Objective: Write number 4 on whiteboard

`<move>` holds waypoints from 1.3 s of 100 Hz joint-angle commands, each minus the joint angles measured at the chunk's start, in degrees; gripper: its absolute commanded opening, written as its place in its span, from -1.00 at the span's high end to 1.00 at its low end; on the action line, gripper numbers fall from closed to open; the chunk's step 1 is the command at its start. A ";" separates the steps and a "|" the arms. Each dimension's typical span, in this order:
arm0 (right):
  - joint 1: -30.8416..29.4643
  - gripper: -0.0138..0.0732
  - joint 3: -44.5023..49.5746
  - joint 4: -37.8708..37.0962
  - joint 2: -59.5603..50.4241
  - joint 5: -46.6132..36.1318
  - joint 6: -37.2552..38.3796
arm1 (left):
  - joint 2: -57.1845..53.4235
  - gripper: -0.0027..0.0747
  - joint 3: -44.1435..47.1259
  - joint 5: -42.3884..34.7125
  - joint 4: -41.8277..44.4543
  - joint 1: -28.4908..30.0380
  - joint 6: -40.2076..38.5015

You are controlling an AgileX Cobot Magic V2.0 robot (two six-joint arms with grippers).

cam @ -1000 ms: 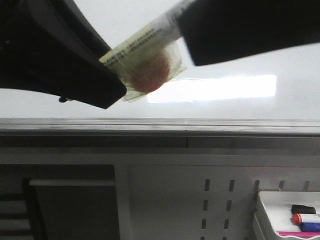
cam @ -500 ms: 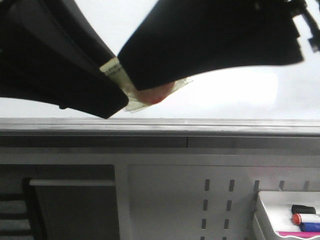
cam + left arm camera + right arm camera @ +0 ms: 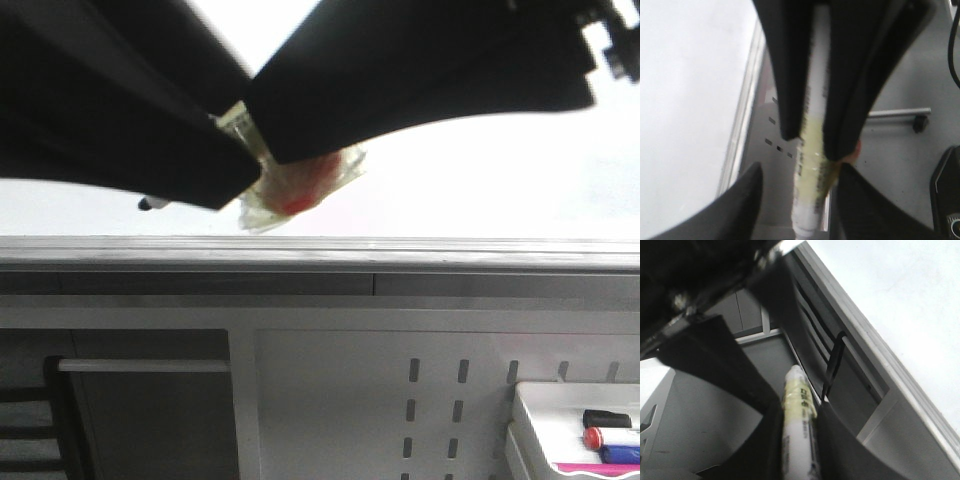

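The whiteboard (image 3: 480,180) fills the back, with its grey metal edge (image 3: 320,248) below; no number 4 shows on it. A white marker pen (image 3: 300,185), wrapped in yellowish tape with a red patch, hangs in front of it between both grippers. My right gripper (image 3: 799,407) is shut on the pen's barrel (image 3: 799,440). My left gripper (image 3: 801,167) is open, its fingers standing apart on either side of the pen (image 3: 810,175), just below the right gripper (image 3: 812,145). In the front view both grippers are large dark shapes, the left gripper (image 3: 230,165) meeting the right gripper (image 3: 265,130) at the pen.
Below the board is a white perforated panel (image 3: 350,400). A white tray (image 3: 530,400) at the bottom right holds several spare markers (image 3: 610,437). A dark recess (image 3: 140,420) with a rail lies at the bottom left.
The right gripper has moved left along the pen until it meets the left gripper. The pen has tipped, and the left arm has shifted slightly up.
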 commanded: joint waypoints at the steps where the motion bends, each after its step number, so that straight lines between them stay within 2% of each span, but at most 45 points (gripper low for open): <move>1: -0.12 0.83 -1.98 -0.06 -0.34 -3.81 0.06 | -2.80 -0.41 -1.78 -6.18 -1.11 -0.18 -1.69; 10: -0.61 0.83 -1.98 -1.04 -0.45 -3.81 0.06 | -5.63 -0.46 -1.78 -5.43 -1.21 1.27 -3.50; 24: -3.82 0.83 -1.98 -1.30 -0.76 -3.81 0.06 | -13.80 -0.28 -1.74 -0.72 -1.10 6.20 -10.77; 45: -13.34 0.83 -1.98 -2.40 -0.77 -7.44 0.06 | -32.66 0.30 3.49 3.10 -1.10 16.34 -25.45; 65: -24.87 0.83 -6.30 -2.78 3.50 -8.19 0.06 | -47.27 0.99 11.89 3.90 -2.51 23.19 -26.05; 76: -28.24 0.83 -10.23 -2.78 6.36 -7.49 0.06 | -50.99 0.98 14.76 3.78 -3.52 25.66 -26.05; 97: -28.77 0.82 -14.70 -2.78 11.29 -7.37 0.06 | -51.69 0.98 16.57 3.68 -4.20 26.49 -26.05; 130: -31.16 0.78 -15.29 -2.78 15.48 -9.56 0.06 | -51.69 0.98 16.66 3.54 -4.45 26.49 -26.05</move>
